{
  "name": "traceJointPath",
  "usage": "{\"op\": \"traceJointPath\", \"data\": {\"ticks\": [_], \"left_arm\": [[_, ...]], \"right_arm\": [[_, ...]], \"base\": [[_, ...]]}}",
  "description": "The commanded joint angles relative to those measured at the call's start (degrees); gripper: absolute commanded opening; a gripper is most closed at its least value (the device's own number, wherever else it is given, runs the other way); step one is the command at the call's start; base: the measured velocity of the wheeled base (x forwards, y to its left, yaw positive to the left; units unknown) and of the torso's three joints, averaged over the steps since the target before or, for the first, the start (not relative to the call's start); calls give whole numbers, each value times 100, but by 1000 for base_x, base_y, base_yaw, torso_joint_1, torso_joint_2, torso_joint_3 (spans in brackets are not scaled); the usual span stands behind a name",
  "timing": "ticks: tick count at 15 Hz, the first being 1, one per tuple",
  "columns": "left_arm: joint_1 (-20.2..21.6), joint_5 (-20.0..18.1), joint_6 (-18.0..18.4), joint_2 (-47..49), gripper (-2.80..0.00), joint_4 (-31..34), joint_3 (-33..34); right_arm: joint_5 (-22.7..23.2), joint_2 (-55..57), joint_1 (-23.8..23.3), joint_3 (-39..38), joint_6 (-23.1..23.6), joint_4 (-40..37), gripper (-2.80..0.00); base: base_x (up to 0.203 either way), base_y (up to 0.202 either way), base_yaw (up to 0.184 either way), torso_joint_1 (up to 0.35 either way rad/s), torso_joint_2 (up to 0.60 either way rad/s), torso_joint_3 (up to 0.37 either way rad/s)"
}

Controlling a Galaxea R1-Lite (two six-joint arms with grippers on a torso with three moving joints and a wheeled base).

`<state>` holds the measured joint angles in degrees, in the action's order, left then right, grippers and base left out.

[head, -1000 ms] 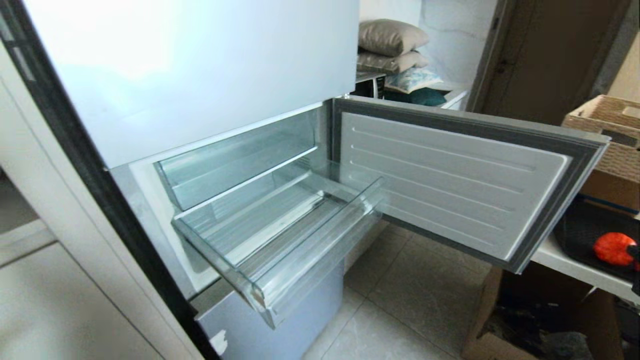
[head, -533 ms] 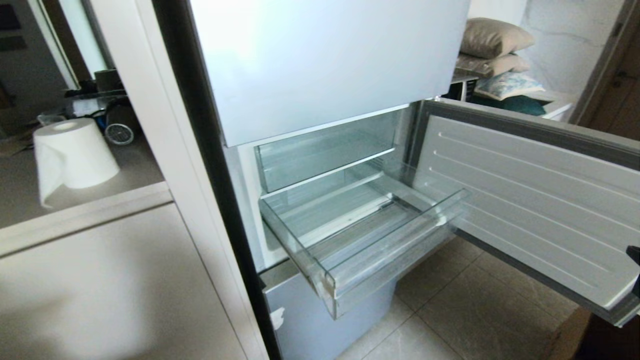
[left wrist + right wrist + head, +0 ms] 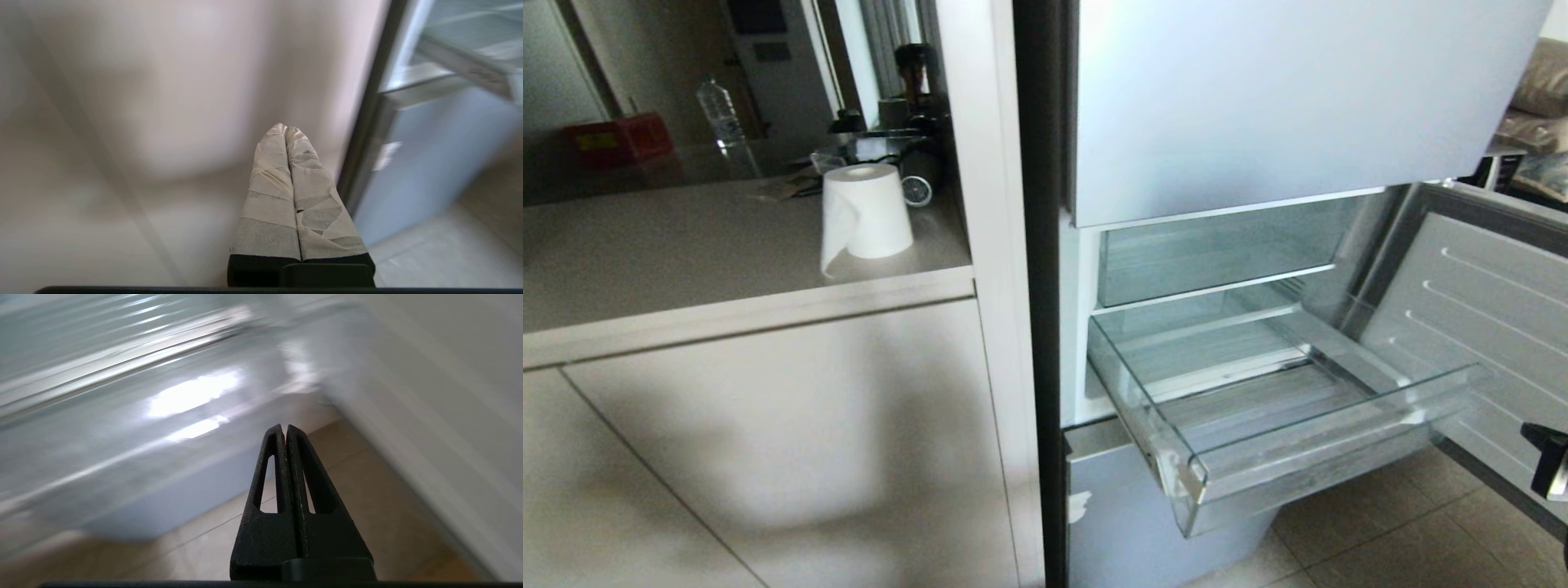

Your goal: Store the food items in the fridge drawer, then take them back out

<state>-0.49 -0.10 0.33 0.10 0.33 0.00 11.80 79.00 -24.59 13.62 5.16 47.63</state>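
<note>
The fridge drawer (image 3: pixel 1327 465), clear plastic with a ribbed floor and a thick front lip, stands pulled out of the open fridge and holds nothing. The food items are out of view. My right gripper (image 3: pixel 1545 461) shows as a black piece at the right edge of the head view, just right of the drawer's front corner and in front of the open door's lower part. In its wrist view the right gripper (image 3: pixel 285 427) is shut and empty, pointing past the blurred drawer (image 3: pixel 122 416) towards the floor. My left gripper (image 3: pixel 285 127), with taped fingers, is shut and empty, facing a pale cabinet front.
The fridge door (image 3: pixel 1486 327) hangs open to the right of the drawer. A second clear bin (image 3: pixel 1217 253) sits above it and the blue-grey bottom front (image 3: pixel 1119 506) below. On the left, a counter (image 3: pixel 686 261) carries a paper roll (image 3: pixel 866 212) and a bottle (image 3: pixel 719 106).
The head view has swung left, so the fridge now sits at the right and the counter has come into view. The side table with the orange-red fruit has left the picture.
</note>
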Motion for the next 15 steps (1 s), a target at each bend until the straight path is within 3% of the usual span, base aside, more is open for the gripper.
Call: {"op": "traceJointPath", "data": {"ticks": [1,3,5,10,13,15], "left_arm": [[5,1,2,8,-280,2,0],[-1,1,2,8,-280,2,0],[5,1,2,8,-280,2,0],[-1,1,2,8,-280,2,0],[5,1,2,8,-280,2,0],[5,1,2,8,-280,2,0]], "right_arm": [[4,448,-2,-118,65,31,-280],[221,730,29,-382,181,27,-280],[751,968,81,-418,192,-199,-280],[905,1461,339,-29,160,-577,-280],[1479,2419,508,440,80,-258,-280],[1640,3319,820,877,-120,354,-280]], "base": [[5,-7,163,2,3,2],[-1,-4,127,4,1,-1],[0,0,0,0,0,0],[0,0,0,0,0,0],[0,0,0,0,0,0],[0,0,0,0,0,0]]}}
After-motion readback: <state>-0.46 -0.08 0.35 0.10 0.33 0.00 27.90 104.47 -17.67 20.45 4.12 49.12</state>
